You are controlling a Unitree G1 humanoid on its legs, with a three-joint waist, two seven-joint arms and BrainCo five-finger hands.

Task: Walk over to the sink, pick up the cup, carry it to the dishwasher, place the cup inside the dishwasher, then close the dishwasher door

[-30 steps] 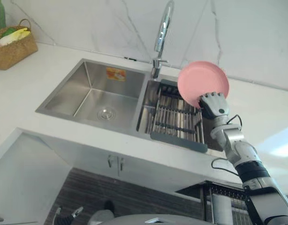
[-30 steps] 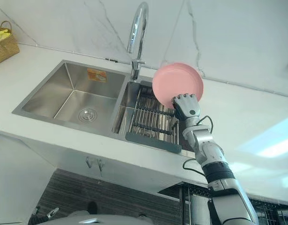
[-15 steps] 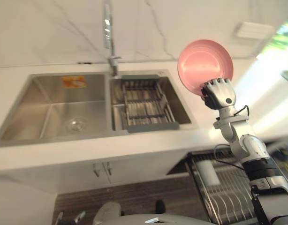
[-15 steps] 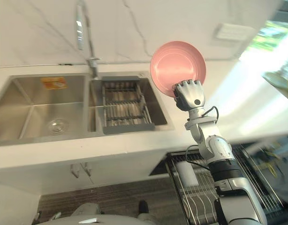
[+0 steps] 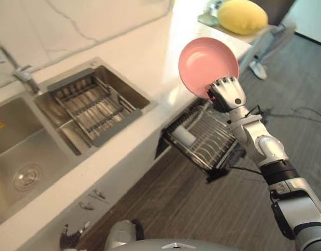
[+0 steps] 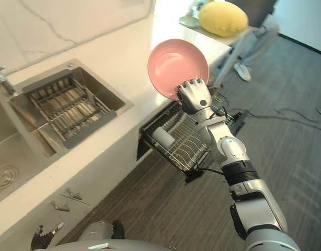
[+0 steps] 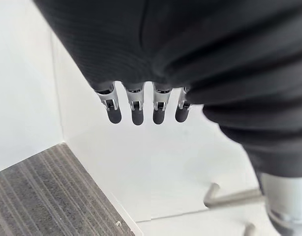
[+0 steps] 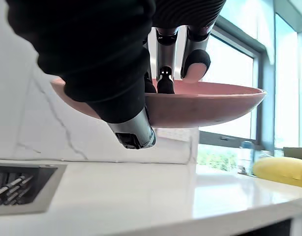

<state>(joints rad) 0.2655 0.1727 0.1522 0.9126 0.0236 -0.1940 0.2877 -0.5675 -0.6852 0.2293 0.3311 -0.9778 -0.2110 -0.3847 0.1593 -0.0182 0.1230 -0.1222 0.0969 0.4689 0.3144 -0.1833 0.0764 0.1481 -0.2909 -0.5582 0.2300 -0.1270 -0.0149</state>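
White counter (image 5: 150, 57) fills the upper left. At centre top my right hand (image 5: 227, 94) pinches a pink dish (image 5: 207, 60) above the pulled-out rack (image 5: 199, 137). I should lower it slowly. My left hand (image 7: 137, 110) hangs loose, empty.

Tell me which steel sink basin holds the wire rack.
The steel basin nearer the pulled-out dishwasher rack; the other basin shows just a round drain.

You're holding a pink plate (image 5: 207, 64), not a cup: round, shallow, held roughly level, rim pinched in the right hand (image 5: 227, 95). The dishwasher rack (image 5: 201, 137) is pulled out under the counter (image 5: 150, 63), just below the plate.
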